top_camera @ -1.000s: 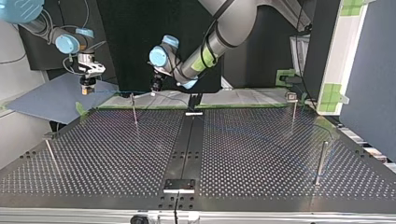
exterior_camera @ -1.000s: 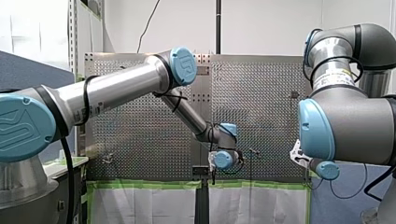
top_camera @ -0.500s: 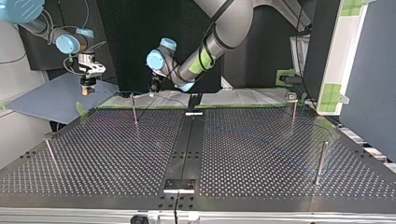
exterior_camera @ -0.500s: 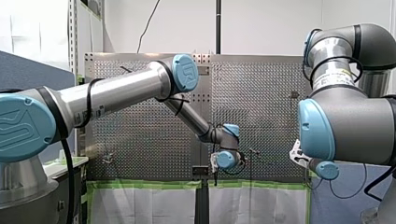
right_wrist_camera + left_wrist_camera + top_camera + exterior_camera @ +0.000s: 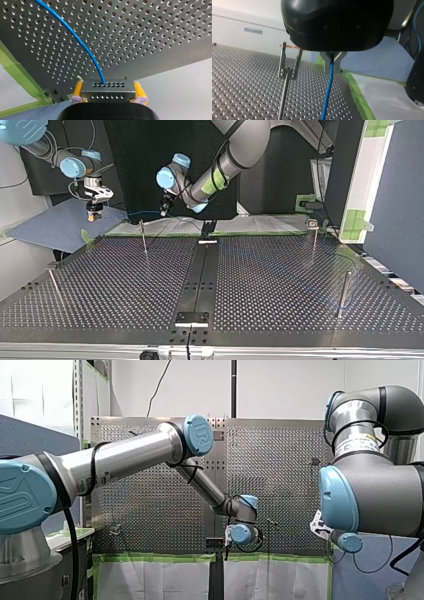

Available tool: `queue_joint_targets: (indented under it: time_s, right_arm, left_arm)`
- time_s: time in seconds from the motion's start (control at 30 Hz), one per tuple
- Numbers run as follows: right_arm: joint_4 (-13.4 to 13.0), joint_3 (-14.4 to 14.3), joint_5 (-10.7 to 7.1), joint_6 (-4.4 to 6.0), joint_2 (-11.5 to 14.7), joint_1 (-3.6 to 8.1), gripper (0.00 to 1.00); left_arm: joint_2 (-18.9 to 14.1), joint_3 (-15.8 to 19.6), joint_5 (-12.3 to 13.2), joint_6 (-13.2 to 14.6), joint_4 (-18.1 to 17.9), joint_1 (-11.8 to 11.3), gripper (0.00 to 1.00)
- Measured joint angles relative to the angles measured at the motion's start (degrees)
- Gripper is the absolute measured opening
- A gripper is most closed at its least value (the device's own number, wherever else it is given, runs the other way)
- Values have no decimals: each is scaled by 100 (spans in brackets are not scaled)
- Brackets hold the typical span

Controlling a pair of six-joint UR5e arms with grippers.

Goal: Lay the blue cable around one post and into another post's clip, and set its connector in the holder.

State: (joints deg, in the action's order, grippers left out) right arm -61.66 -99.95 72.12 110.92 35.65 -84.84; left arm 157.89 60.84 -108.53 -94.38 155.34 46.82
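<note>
The right claw (image 5: 108, 87) clamps the connector (image 5: 107, 93), yellow pads (image 5: 78, 90) showing at either side. The left claw (image 5: 332, 61), largely hidden under its black housing (image 5: 337, 25), pinches the blue cable (image 5: 328, 87), a clip post (image 5: 287, 75) just beside it.

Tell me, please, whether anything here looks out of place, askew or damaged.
Nothing stands out. The blue cable runs without visible kinks from the connector, held squarely between the yellow pads of my right gripper, to my left gripper. The clip post beside it stands upright, its clip empty.
</note>
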Motion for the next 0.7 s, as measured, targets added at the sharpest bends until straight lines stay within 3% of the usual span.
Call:
queue_joint_targets:
  time_s: [0.33, 0.7]
  right_arm:
    - [-34, 4, 13, 34, 0, 4, 0]
    - [-68, 0, 6, 88, 1, 4, 0]
  left_arm:
    - [-140, -268, 3, 43, 24, 35, 0]
    - [-140, -340, 186, -290, 45, -4, 0]
